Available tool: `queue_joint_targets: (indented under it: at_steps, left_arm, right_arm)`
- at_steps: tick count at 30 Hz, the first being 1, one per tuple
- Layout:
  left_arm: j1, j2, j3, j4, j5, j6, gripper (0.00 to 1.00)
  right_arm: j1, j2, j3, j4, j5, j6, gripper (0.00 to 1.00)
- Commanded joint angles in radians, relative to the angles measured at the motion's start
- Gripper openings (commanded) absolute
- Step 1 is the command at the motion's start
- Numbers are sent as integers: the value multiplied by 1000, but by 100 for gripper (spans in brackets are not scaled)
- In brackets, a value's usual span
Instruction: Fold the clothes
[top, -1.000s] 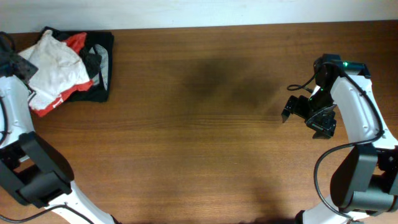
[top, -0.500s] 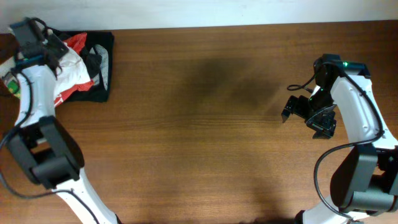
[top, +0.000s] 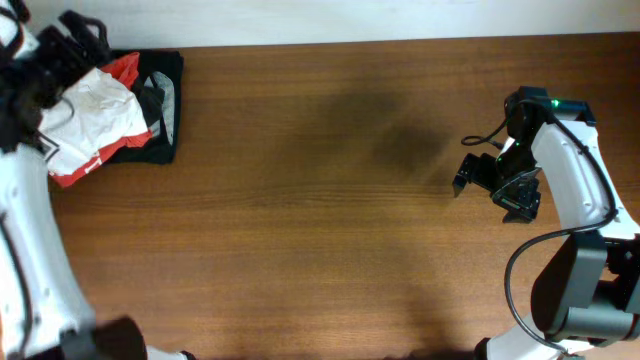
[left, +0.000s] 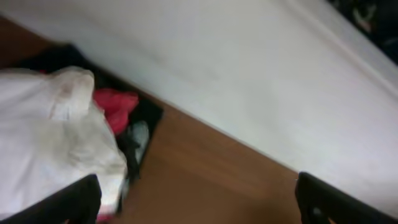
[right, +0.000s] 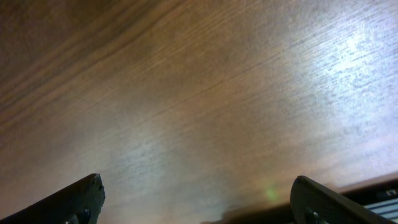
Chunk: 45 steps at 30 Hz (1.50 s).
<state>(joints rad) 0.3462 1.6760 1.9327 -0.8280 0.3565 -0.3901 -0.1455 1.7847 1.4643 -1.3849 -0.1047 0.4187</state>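
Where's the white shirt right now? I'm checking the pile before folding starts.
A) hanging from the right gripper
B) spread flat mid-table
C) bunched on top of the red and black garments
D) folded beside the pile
C: the white shirt lies crumpled on the red shirt and black garment at the table's far left corner.

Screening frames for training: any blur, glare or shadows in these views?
Left wrist: motion blur throughout, white T-shirt soft. Right wrist: sharp grain, glare on the table. Overhead: mostly sharp, left arm smeared, faint dark shadow mid-table.
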Motion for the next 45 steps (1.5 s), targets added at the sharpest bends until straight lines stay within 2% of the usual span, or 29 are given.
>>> queue_joint_targets:
  at_steps: [1,6,8,13,16,20,23,27,29,31,35,39,42,45]
  left_arm:
    - [1,-103,-2,-191,65,40,99]
    - [-45,-268,-43,-511,111,285,99]
    - [-66,-329,-94,-523,112,294,99]
    - [-140,-703,-492,-468,111,290,99]
    - [-142,-865,-707,-548,111,290,99]
    - [-142,-893,-754,-749,108,290,99]
    - [-142,-893,-754,-760,107,291,99]
    - [-224,-899,-757,-621,85,291,99]
    - [-320,-933,-802,-440,84,291,99]
    - [-396,-1025,-941,-171,79,340,99]
    - [-402,-1252,-1284,160,62,339,99]
    - [-402,-1400,-1494,290,5,339,99]
    - [-402,-1489,-1643,504,-99,339,99]
    - [-402,-1513,-1731,652,-172,339,99]
  right_arm:
    - [-5,-5,11,-2,9,0,99]
    - [-5,-5,11,-2,9,0,99]
    - [-5,-5,11,-2,9,0,99]
    - [-5,-5,11,-2,9,0,99]
    - [-5,-5,11,-2,9,0,99]
    - [-5,-5,11,-2,9,0,99]
    - [-5,-5,11,-2,8,0,99]
    - [-5,-5,11,-2,8,0,99]
    - [-5,-5,11,-2,9,0,99]
    - [-5,-5,11,-2,8,0,99]
    - [-5,-5,11,-2,9,0,99]
    - [-5,-5,11,-2,8,0,99]
    - [-5,-5,11,-2,8,0,99]
    - [-5,-5,11,-2,9,0,99]
